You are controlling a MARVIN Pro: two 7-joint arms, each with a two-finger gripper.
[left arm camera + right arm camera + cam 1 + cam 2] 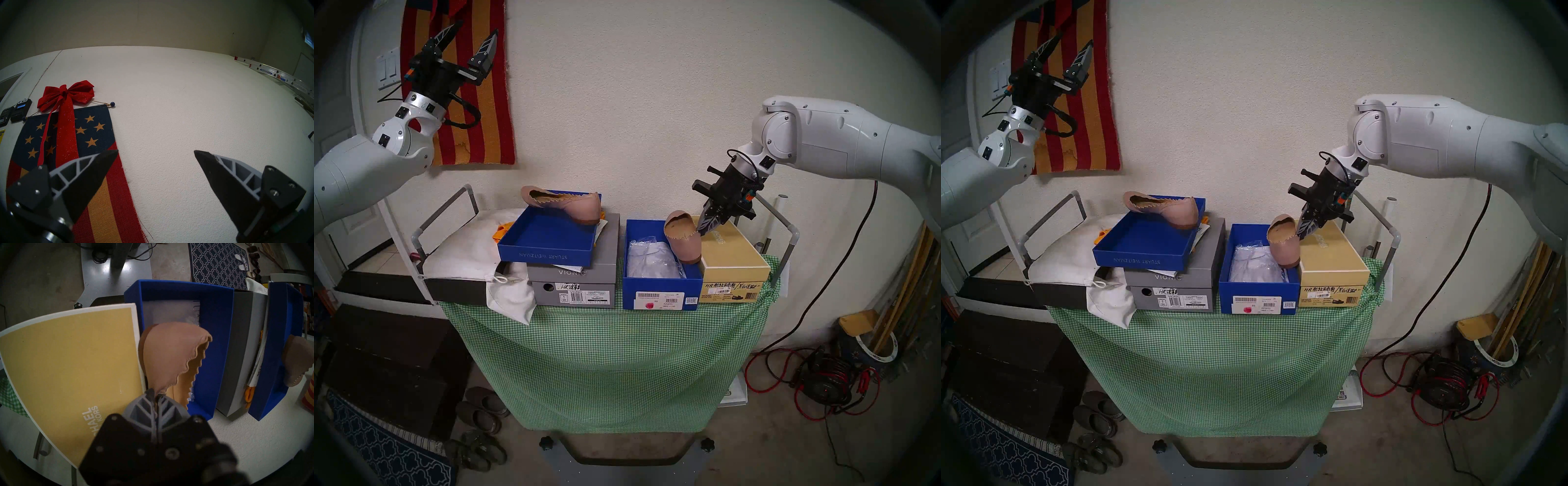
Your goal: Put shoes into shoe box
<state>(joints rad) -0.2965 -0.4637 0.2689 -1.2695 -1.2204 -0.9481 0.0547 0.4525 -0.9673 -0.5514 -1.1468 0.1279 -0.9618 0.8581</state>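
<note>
At centre right of the head view, the right pincer point(704, 233) is clamped on the scalloped rim of one pink shoe point(682, 237). The shoe hangs toe-down over the right edge of the blue shoe box point(661, 288); its toe seems to touch the rim, though I can't be sure. Crumpled plastic wrap point(648, 261) lies inside the box. The other pink shoe point(563, 207) rests in the blue lid point(548, 244) atop a grey box point(585, 278). At upper left, the left pincer point(473, 37) gapes empty toward the wall.
</note>
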